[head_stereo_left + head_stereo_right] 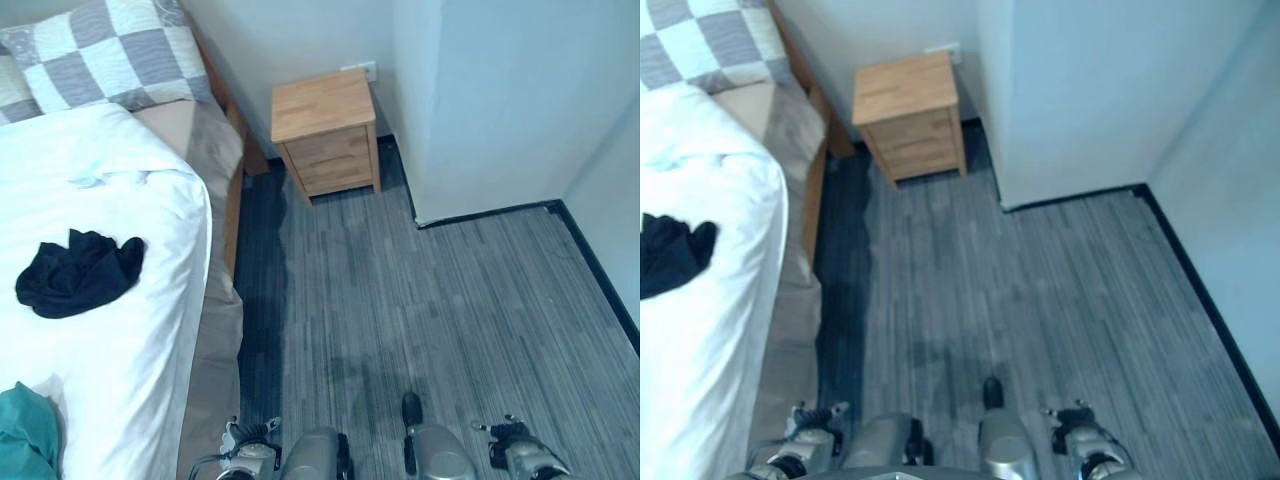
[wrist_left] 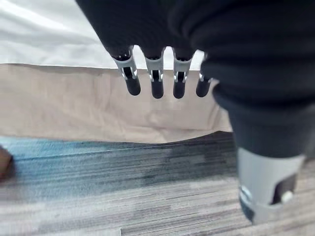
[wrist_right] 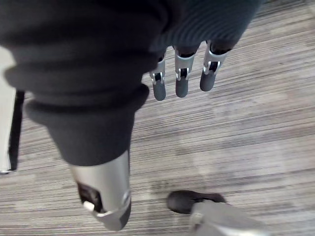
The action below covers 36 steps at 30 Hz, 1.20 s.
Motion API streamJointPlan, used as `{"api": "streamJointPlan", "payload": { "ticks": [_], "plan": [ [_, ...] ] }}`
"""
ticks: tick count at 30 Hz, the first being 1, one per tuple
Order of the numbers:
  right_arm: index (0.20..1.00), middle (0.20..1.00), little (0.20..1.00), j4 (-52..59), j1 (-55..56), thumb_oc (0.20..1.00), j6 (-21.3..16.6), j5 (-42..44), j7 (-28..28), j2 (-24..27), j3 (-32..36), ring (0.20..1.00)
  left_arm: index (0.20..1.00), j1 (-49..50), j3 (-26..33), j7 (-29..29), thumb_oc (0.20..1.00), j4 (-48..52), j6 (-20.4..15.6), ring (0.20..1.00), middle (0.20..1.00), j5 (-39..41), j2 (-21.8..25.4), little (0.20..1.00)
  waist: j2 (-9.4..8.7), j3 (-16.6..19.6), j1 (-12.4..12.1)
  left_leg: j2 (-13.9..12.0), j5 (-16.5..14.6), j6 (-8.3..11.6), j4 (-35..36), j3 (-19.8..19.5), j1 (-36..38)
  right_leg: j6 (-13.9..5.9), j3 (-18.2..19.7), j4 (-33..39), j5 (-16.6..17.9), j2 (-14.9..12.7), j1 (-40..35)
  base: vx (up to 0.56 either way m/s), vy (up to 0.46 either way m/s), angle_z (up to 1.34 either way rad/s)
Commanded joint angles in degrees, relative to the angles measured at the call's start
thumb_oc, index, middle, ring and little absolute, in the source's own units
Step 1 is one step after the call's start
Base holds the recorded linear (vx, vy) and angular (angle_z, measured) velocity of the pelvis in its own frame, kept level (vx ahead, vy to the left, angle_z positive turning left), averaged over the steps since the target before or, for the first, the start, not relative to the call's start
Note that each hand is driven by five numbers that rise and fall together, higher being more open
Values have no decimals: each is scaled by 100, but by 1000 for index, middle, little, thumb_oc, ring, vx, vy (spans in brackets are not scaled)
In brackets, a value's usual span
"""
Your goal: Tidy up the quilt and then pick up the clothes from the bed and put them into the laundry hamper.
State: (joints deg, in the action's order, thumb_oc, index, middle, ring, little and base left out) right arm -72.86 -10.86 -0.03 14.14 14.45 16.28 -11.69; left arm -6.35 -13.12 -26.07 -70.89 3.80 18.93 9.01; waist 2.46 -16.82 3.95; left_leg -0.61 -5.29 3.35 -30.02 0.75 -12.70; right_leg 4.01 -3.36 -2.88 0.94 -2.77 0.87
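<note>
Left eye view looks down on grey floor (image 1: 450,330) beside a bed (image 1: 215,350), the robot standing at its edge. White quilt (image 1: 120,220) covers most of the bed; it lies fairly flat but shows a rumpled fold near the top, so I judge the tidying either partly done or not yet begun. A checked pillow (image 1: 110,50) sits at the head. A wooden nightstand (image 1: 325,130) stands against the wall, just beside the bed's head and well apart from the robot.

Clothes are on the quilt, not in either hand: a dark garment (image 1: 78,272) lies bunched in the middle, and a teal one (image 1: 25,435) pokes in at the lower corner. No hamper appears, so it must be found before anything can be dropped in it.

Left hand (image 2: 155,73) hangs by the bed's side with fingers straight and spread, holding nothing; beige sheet and the quilt's edge show past them. Right hand (image 3: 182,73) hangs over bare floor, fingers likewise straight and empty.

By my reading the task is at its start: quilt to smooth, two garments to lift, hamper to reach. The next move calls for turning toward the bed and reaching across the quilt.
</note>
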Motion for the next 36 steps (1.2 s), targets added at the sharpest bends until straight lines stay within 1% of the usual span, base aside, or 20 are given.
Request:
{"api": "streamJointPlan", "payload": {
  "ticks": [1,3,5,7,10,11,13,14,16,18,19,20,21,22,24,28,31,32,34,36],
  "plan": [
    [1000,1000,1000,84,116,1000,-113,207,-244,299,41,1000,1000,107,59,11,1000,-101,87,1000,1000,209,181,1000,110,-247,-117,-87,1022,-96,1521,91,-100,-693,122,-316,-463,-62,-204,384,49,-11],
    [1000,1000,1000,203,138,1000,3,361,-330,339,2,1000,1000,280,137,-21,1000,-185,135,1000,1000,302,199,1000,199,-249,-399,-95,1308,3,2909,33,-447,-715,161,-283,-705,51,-619,597,65,-4],
    [1000,1000,1000,238,189,1000,123,450,-352,331,-16,1000,1000,404,246,-4,1000,-216,27,1000,1000,138,240,1000,170,-307,-555,-108,1338,15,3163,-7,-730,-737,162,-400,-979,13,-941,610,92,-8],
    [1000,1000,1000,182,203,1000,286,279,-377,298,19,1000,1000,436,412,136,1000,-229,-56,1000,1000,-233,274,1000,205,-232,-653,-294,1279,36,3005,161,-823,-826,103,-732,-1396,-92,-1122,653,198,-47],
    [1000,1000,1000,4,309,1000,390,393,-409,215,109,1000,1000,406,406,288,1000,-230,61,1000,1000,-559,267,1000,166,-14,-780,-380,1246,49,2369,284,-878,-909,-146,-1268,-1702,-347,-1493,526,170,-65],
    [1000,1000,1000,-19,318,1000,357,421,-417,187,152,1000,1000,401,366,244,1000,-220,33,1000,1000,-697,279,1000,151,30,-820,-363,1241,27,2300,281,-857,-950,-196,-1419,-1675,-439,-1557,636,240,-33],
    [1000,1000,1000,-18,386,1000,278,615,-343,96,326,1000,1000,355,182,150,1000,-187,-65,1000,1000,-1178,366,1000,86,150,-866,-210,1151,-157,2195,405,-645,-1175,-429,-2423,-1116,-804,-1473,525,300,-11],
    [1000,1000,1000,50,448,1000,184,741,-348,61,437,1000,1000,290,72,200,1000,-202,-9,1000,1000,-1162,444,1000,83,217,-825,22,1026,-367,2224,431,-376,-1269,-420,-3538,-383,-1116,-1011,426,334,-19],
    [1000,1000,1000,117,407,1000,36,620,-426,39,313,1000,1000,123,34,208,1000,-264,198,1000,1000,-812,517,1000,166,164,-686,115,821,-517,2230,447,-29,-1132,-287,-4358,-66,-1299,-56,492,344,-42],
    [1000,1000,1000,187,384,1000,-92,544,-446,5,159,1000,1000,13,21,356,1000,-295,225,1000,1000,-797,584,1000,254,68,-549,85,702,-546,2213,432,226,-984,-333,-4207,-178,-1228,434,399,107,-39],
    [1000,1000,1000,214,348,1000,-152,596,-431,-26,52,1000,1000,-61,-28,414,1000,-297,199,1000,1000,-830,601,1000,264,0,-437,73,648,-532,2239,329,438,-913,-356,-3466,-280,-1002,692,186,-57,-8],
    [1000,1000,1000,220,342,1000,-153,602,-432,-26,38,1000,1000,-73,-34,428,1000,-295,197,1000,1000,-858,600,1000,278,-6,-421,54,642,-527,2250,306,462,-905,-364,-3286,-265,-944,711,406,-243,-12],
    [1000,1000,1000,276,264,1000,-222,612,-390,-25,-142,1000,1000,-287,-155,374,1000,-277,169,1000,1000,-1061,569,1000,94,-187,-123,204,364,-544,2332,45,859,-998,-233,-1359,-154,-600,961,285,-199,-3],
    [1000,1000,1000,276,258,1000,-230,617,-382,-25,-150,1000,1000,-300,-159,339,1000,-277,155,1000,1000,-1035,566,1000,90,-191,-108,207,355,-547,2338,34,867,-1007,-230,-1280,-115,-587,962,384,-255,-3],
    [1000,1000,1000,313,258,1000,-191,522,-412,-38,-191,1000,1000,-453,-375,446,1000,-278,3,1000,1000,-1585,480,1000,-159,-287,197,424,-96,-660,2374,-159,1253,-1302,197,95,521,-435,1344,449,-178,48],
    [1000,1000,1000,284,423,1000,-94,352,-505,-126,-126,1000,1000,-491,-588,-89,1000,-163,316,1000,1000,-798,414,1000,-249,-216,430,379,-512,-708,2086,-389,1498,-1262,651,11,475,-247,1244,422,-189,79],
    [1000,1000,1000,177,486,1000,-97,51,-496,-194,-185,1000,1000,-451,-470,-91,1000,-148,311,1000,1000,-894,380,1000,-286,-85,456,202,-743,-628,1732,-282,1587,-1212,618,-366,439,-314,1197,296,-152,91],
    [1000,1000,1000,156,540,1000,-184,27,-498,-166,-218,1000,1000,-440,-453,8,1000,-138,114,1000,1000,-1279,341,1000,-291,-56,450,106,-665,-538,1422,-224,1464,-1160,582,-414,389,-328,1096,343,-209,104],
    [1000,1000,1000,228,533,1000,-323,-26,-530,-12,-214,1000,1000,-382,-530,-335,1000,3,86,1000,1000,-849,231,1000,-306,-82,354,103,-259,-439,379,-263,867,-999,555,-311,312,-322,783,243,-181,90],
    [1000,1000,1000,293,480,1000,-427,173,-486,117,-176,1000,1000,-332,-425,-247,1000,66,198,1000,1000,-403,261,1000,-269,-86,297,-82,0,-331,456,-84,666,-926,361,-207,184,-338,532,149,-45,66]
  ]
}}
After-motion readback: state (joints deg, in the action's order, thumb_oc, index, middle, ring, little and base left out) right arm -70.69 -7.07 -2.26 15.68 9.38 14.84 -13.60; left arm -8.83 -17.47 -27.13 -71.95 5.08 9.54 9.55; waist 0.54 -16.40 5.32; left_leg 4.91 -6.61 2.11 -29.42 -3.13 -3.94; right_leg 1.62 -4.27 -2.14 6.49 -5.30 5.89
